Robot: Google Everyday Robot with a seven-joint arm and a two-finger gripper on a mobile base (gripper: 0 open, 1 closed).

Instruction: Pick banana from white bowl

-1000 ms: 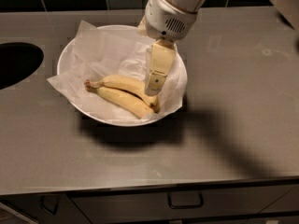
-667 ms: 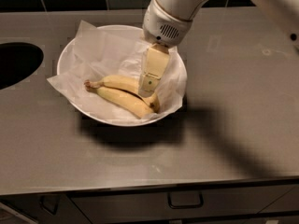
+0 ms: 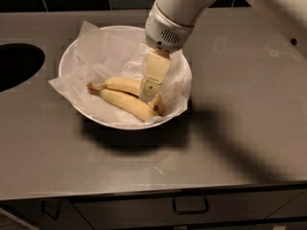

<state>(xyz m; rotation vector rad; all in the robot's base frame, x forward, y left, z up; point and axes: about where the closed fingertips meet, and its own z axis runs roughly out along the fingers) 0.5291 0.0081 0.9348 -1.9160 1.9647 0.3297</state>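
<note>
Two yellow bananas (image 3: 125,104), joined at the stem on the left, lie in the white bowl (image 3: 63,61). The bowl is lined with crumpled white paper (image 3: 103,51) and stands on the grey counter. My gripper (image 3: 148,96) hangs from the white arm (image 3: 175,13), which comes in from the top right. It reaches down into the bowl and sits right at the bananas' right half, over the upper banana. The gripper hides part of that banana.
A dark round opening (image 3: 14,63) is cut into the grey counter (image 3: 240,128) at the far left. Dark wall tiles run along the back. A drawer with a handle (image 3: 190,205) sits below the counter's front edge.
My gripper has moved a little to the left and lower, closer onto the bananas. The bananas and bowl have not moved.
</note>
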